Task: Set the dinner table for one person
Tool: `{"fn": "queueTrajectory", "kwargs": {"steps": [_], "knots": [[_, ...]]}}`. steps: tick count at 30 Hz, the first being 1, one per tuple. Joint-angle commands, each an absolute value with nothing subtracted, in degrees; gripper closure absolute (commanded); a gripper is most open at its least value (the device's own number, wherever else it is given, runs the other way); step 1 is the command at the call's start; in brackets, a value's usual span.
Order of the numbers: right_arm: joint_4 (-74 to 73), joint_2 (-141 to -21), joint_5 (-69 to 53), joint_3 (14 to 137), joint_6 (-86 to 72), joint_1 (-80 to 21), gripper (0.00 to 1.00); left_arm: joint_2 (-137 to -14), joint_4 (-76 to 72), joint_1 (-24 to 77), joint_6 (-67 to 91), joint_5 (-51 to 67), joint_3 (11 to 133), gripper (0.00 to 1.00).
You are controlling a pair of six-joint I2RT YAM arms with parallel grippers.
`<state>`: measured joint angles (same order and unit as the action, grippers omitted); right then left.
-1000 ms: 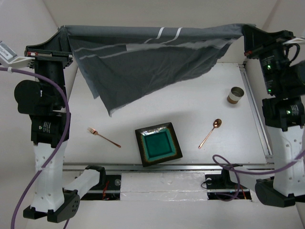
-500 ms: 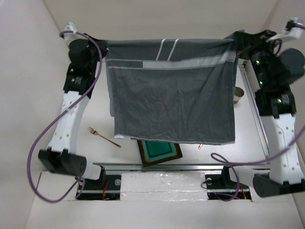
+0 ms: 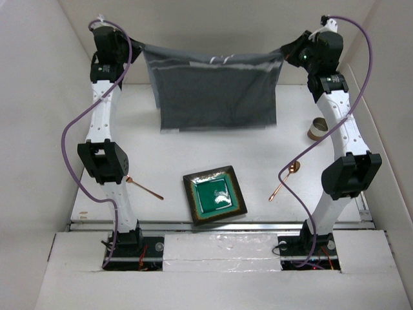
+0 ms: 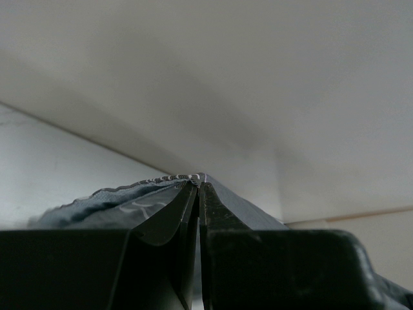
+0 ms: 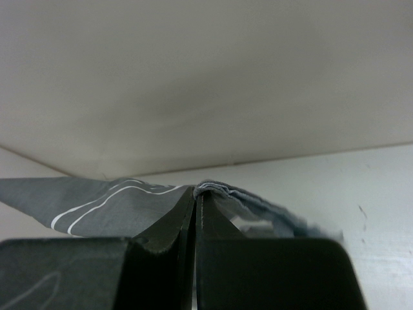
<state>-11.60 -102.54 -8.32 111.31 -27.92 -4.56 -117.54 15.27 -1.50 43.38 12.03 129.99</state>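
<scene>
left gripper (image 4: 197,187): jaws pressed together, pinching one top corner of the cloth (image 3: 216,90); held high near the far left corner of the table (image 3: 193,155).
right gripper (image 5: 195,192): jaws also pressed together, with a fold of the other top corner bunched at the fingertips; held high near the far right corner.
arms: both reach from their bases at the near edge out to the far edge, one along each side.
cloth: grey with thin white stripes, stretched between the two grippers along the far edge and hanging as a flat sheet. The top edge sags a little in the middle. I cannot tell if the bottom hem touches the table.
table: white and flat, with white wall panels (image 3: 39,97) around it; everything else lies on it or hangs over it.
plate (image 3: 214,195): square, green centre and dark rim, lying slightly askew by the middle of the near edge, well apart from the cloth.
fork (image 3: 147,190): copper-coloured, left of the plate, with its head end hidden behind the left arm.
spoon (image 3: 284,179): copper-coloured, right of the plate, bowl pointing toward the far right.
cup (image 3: 316,129): small and round, near the right edge, partly hidden by the right arm.
</scene>
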Motion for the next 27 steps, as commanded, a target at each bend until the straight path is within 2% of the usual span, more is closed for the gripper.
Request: {"fn": "queueTrajectory", "kwargs": {"steps": [1,2,5,7,8,9,13,15,18,22,27], "knots": [[-6.34,-98.1,-11.25,119.37,-29.09,-3.52,1.0,-109.02,7.07,-4.29,47.28,19.84,134.33,1.0],[-6.33,-98.09,-11.25,119.36,-29.09,-3.52,1.0,-108.98,7.03,-4.31,47.29,19.86,134.3,1.0],[-2.82,-94.05,-10.99,109.48,-28.83,-3.52,1.0,-101.71,1.35,-5.19,45.97,19.78,121.15,1.0],[-0.53,-89.94,-11.95,102.43,-28.92,-2.99,1.0,-96.19,-1.56,-5.19,45.44,19.95,108.5,1.0],[2.26,-88.35,-12.21,93.87,-29.09,-2.99,1.0,-94.06,-5.24,-5.71,45.44,20.21,103.85,1.0],[5.59,-86.94,-12.83,89.26,-29.35,-2.99,1.0,-92.04,-7.45,-5.71,45.44,20.04,93.27,1.0],[12.2,-80.69,-13.27,68.68,-30.49,-2.99,1.0,-80.45,-17.21,-5.71,45.53,17.84,66.94,1.0],[15.45,-80.15,-13.45,59.21,-30.59,-2.46,1.0,-78.32,-23.36,-5.71,45.35,16.36,53.88,1.0],[18.97,-83.75,-14.32,53.1,-30.94,-2.46,1.0,-76.99,-30.39,-5.71,47.19,14.6,41.89,1.0],[19.07,-89.38,-17.75,50.1,-30.85,-1.41,1.0,-82.25,-35.32,-5.71,49.66,16.87,35.78,1.0],[17.94,-89.21,-16.97,47.55,-30.24,-1.41,1.0,-83.23,-38.41,-5.71,50.1,17.32,31.29,1.0]]}}
